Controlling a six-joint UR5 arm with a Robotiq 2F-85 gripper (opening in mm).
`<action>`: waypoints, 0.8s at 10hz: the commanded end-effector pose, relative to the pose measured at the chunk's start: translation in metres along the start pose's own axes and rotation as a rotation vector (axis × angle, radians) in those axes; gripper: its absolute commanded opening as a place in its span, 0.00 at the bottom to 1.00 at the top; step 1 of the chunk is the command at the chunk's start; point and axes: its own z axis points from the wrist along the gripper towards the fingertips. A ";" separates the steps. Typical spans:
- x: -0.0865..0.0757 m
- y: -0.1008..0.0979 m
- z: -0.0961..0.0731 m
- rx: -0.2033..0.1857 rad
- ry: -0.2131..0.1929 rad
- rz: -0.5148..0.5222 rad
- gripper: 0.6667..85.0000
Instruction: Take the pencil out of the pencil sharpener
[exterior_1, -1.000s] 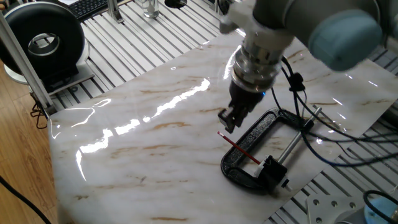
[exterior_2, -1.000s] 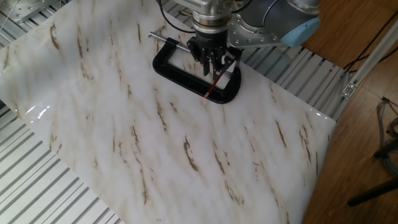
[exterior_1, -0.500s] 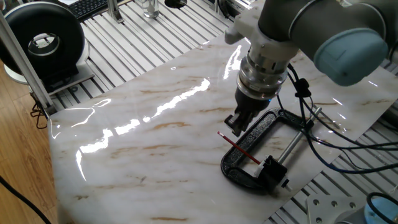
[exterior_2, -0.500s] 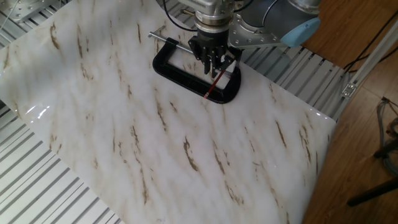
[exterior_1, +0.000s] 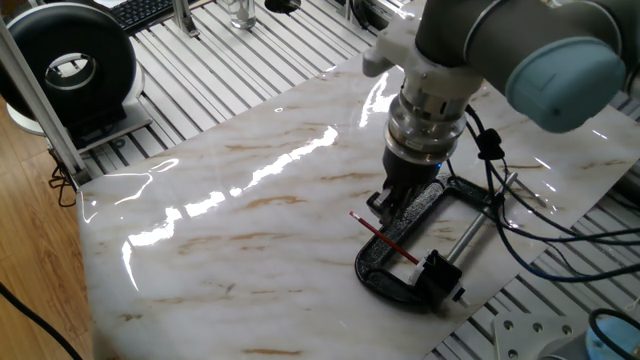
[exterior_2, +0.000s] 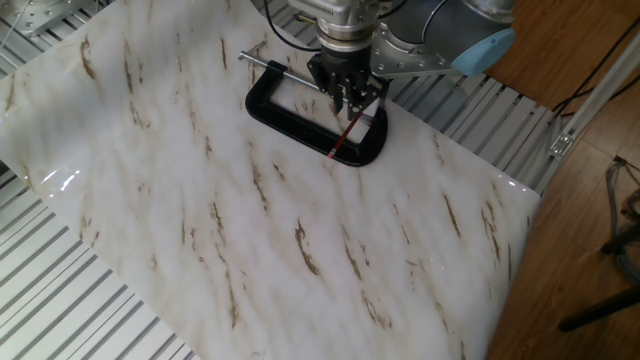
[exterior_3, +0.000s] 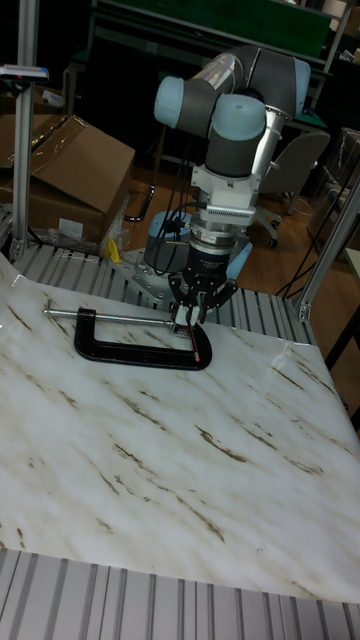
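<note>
While my gripper (exterior_1: 389, 203) hangs just above the clamp (exterior_1: 420, 240), pointing straight down at the marble-patterned table (exterior_1: 220, 230), I can see its dark fingers (exterior_3: 196, 303) only a little way apart, and nothing sits between them. In the other fixed view the gripper (exterior_2: 345, 93) is over the inner edge of the clamp (exterior_2: 300, 110), near the end where the pencil lies, and in the tall fixed view the gripper (exterior_3: 196, 312) reaches nearly to the frame of the clamp (exterior_3: 135, 352). How far the fingertips stand from the pencil I cannot tell, as the fingers hide part of it.

Just below and beside the gripper lies the pencil (exterior_1: 384, 238), thin and red, slanting across the clamp's curved end. Its pale tip points away from the gripper toward the open table, while its other end runs to the pencil sharpener (exterior_1: 440, 274), a small black block at the clamp's far corner. The pencil (exterior_2: 346, 136) shows as a short red line in the other fixed view and again in the tall fixed view (exterior_3: 200, 352).

Beyond the gripper, the clamp's silver screw rod (exterior_3: 110, 318) sticks out sideways. Well away from the gripper, off the table, stands a black round device (exterior_1: 70, 65).
</note>
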 end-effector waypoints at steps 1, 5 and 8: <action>-0.008 0.008 0.021 -0.010 -0.014 0.007 0.34; -0.007 0.007 0.032 -0.004 -0.015 -0.010 0.34; -0.009 0.002 0.033 0.006 -0.018 -0.021 0.34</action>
